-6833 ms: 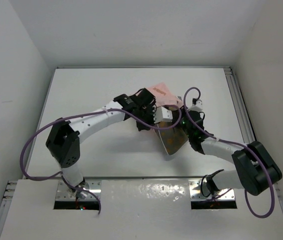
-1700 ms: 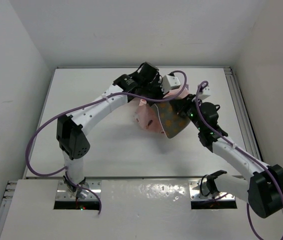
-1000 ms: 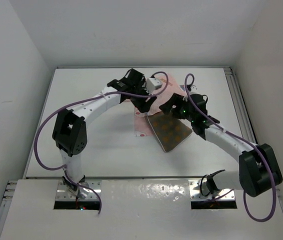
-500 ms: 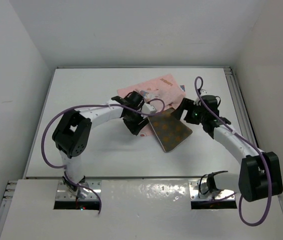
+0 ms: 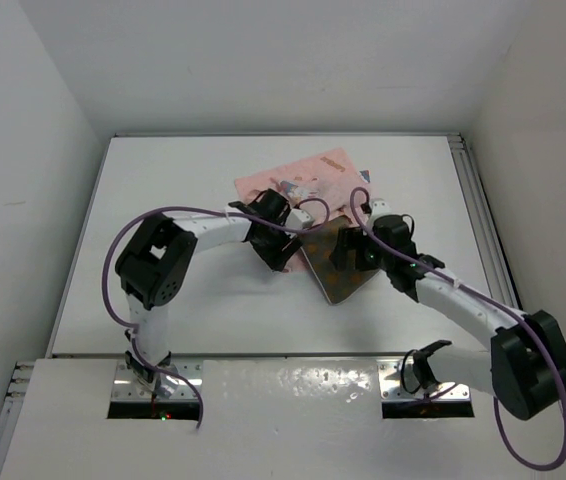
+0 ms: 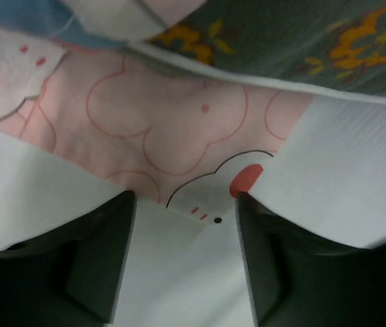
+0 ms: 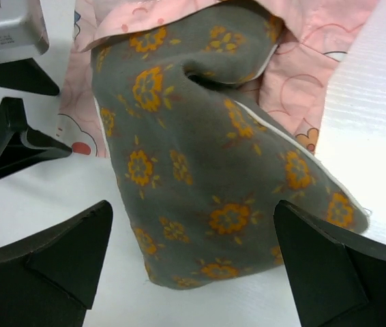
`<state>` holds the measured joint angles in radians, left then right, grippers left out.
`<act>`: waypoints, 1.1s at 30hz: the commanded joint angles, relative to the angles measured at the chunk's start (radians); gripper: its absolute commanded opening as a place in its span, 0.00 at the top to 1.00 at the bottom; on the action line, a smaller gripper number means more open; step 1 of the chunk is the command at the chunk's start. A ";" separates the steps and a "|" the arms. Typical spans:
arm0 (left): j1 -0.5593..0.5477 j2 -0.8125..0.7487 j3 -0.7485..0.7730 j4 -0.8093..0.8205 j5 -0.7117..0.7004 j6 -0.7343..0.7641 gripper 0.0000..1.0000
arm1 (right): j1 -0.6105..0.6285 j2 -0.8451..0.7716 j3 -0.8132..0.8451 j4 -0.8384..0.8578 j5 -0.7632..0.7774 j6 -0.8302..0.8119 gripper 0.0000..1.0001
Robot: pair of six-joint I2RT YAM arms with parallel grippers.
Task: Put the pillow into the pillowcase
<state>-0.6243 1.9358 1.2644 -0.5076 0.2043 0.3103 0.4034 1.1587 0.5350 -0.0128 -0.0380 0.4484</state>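
White table (image 5: pixel 163 200) below. Swung right gripper (image 7: pixel 193 225) in from the right over olive, orange-flowered pillow (image 7: pixel 193 157), jaws wide; opened left gripper (image 6: pixel 183 218) astride pillowcase (image 6: pixel 166 129) corner. Lay with far end under its pink fold.

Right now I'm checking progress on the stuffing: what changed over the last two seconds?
The pillow and pillowcase, held aloft, were lowered onto the table and let go. The left gripper moved to the pillowcase's near corner, open around it; the right gripper hovers open over the pillow. Pillow stays mostly outside.
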 commanded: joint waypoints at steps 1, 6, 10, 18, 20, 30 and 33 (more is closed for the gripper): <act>-0.018 0.037 0.001 0.073 0.021 -0.031 0.45 | 0.038 0.071 0.002 0.074 0.072 -0.008 0.01; -0.018 0.058 0.001 0.081 0.037 -0.031 0.95 | 0.043 0.196 0.045 0.089 0.061 0.067 0.03; -0.018 0.057 0.012 0.070 0.052 -0.030 1.00 | 0.043 0.248 0.045 0.165 -0.020 0.107 0.34; -0.032 -0.035 0.061 -0.035 0.066 0.096 1.00 | 0.026 0.199 0.037 0.327 -0.086 0.200 1.00; -0.058 -0.084 0.044 -0.061 0.061 0.166 1.00 | 0.014 0.173 0.033 0.408 -0.082 0.239 1.00; -0.195 -0.216 -0.008 -0.166 0.119 0.292 1.00 | -0.017 0.174 0.042 0.633 0.098 0.411 1.00; -0.181 -0.218 0.047 -0.172 0.156 0.282 1.00 | -0.006 0.200 0.039 0.617 0.121 0.427 1.00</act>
<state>-0.8124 1.7473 1.2675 -0.6182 0.2722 0.5728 0.3962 1.3525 0.5335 0.4191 -0.0170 0.8112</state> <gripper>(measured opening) 0.006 0.091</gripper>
